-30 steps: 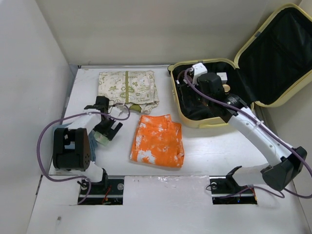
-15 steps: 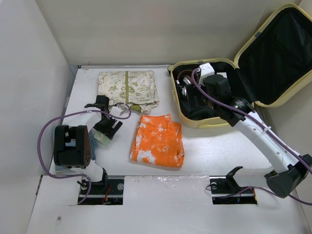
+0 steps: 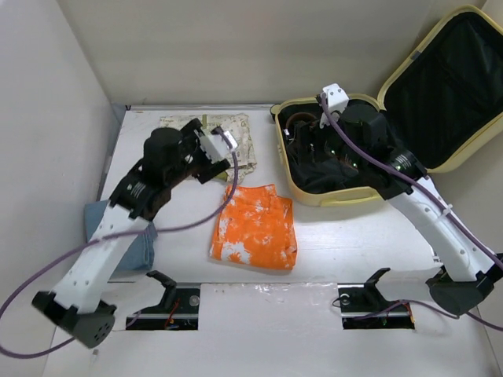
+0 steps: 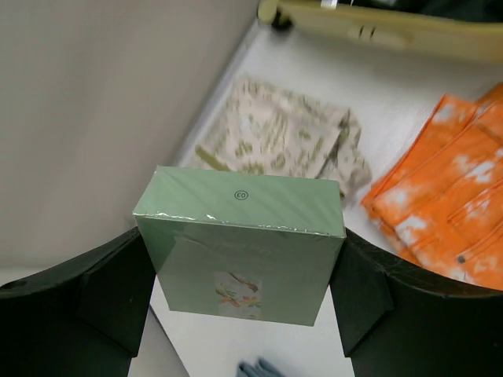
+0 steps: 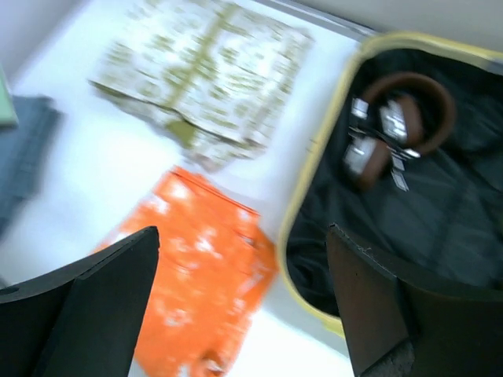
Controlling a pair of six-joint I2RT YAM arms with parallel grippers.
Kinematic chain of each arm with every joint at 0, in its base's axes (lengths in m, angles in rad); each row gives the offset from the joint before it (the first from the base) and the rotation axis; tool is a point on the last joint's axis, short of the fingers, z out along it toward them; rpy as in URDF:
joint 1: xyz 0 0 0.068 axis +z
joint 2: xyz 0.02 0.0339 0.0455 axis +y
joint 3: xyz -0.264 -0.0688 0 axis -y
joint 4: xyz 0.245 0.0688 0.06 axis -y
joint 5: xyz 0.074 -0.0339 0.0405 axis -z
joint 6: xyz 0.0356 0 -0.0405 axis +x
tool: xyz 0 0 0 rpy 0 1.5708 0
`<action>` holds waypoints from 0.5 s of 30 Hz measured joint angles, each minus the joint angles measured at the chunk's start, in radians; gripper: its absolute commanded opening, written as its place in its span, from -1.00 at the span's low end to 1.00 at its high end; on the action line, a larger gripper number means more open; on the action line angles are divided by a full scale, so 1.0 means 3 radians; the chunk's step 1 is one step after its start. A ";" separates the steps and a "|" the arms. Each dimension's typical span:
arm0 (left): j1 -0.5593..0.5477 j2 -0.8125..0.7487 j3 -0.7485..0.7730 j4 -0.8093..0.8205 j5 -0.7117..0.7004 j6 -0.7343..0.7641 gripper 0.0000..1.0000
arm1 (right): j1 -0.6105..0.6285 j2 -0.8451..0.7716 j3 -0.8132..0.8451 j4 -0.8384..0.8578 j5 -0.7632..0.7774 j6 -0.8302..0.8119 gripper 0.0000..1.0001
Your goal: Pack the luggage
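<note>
The luggage (image 3: 324, 196) is a pale yellow suitcase lying open at the back right, its lid (image 3: 456, 78) leaning on the wall. Its rim also shows in the right wrist view (image 5: 330, 181) and in the left wrist view (image 4: 393, 27). Brown headphones (image 5: 401, 118) lie on its black lining. My left gripper (image 4: 240, 290) is shut on a pale green shrink-wrapped box (image 4: 244, 228), held in the air above the table's left side. From above, the left gripper (image 3: 203, 151) hides the box. My right gripper (image 5: 244, 306) stands open with nothing in it, over the suitcase's near left rim (image 3: 314, 149).
An orange-and-white folded cloth (image 3: 255, 228) lies mid-table. A cream patterned cloth (image 3: 240, 133) lies at the back, partly under the left arm. A folded blue cloth (image 3: 137, 247) sits at the left edge. Walls close in the left and back.
My left gripper has closed on the green box, lifted it off the left side of the table and swung toward the back. The right arm has risen and drawn back over the suitcase.
</note>
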 measured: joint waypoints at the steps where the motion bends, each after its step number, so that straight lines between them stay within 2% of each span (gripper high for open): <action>1: -0.0153 -0.0169 -0.0071 0.0107 -0.0011 0.0053 -1.00 | 0.0022 0.0000 0.0014 0.0064 -0.0094 0.0069 0.78; 5: -0.0632 -0.0599 -0.0411 0.0501 -0.0116 0.0197 -1.00 | 0.0159 0.0019 0.0005 0.0416 -0.0392 0.0373 0.75; 9: -0.0997 -0.0594 -0.0509 0.0712 -0.0315 0.0234 -1.00 | 0.0409 0.0031 -0.0058 0.0804 -0.0559 0.0601 0.72; 15: -0.1137 -0.0394 -0.0559 0.0793 -0.0435 0.0198 -1.00 | 0.0661 0.0207 -0.0064 0.1100 -0.0740 0.0736 0.70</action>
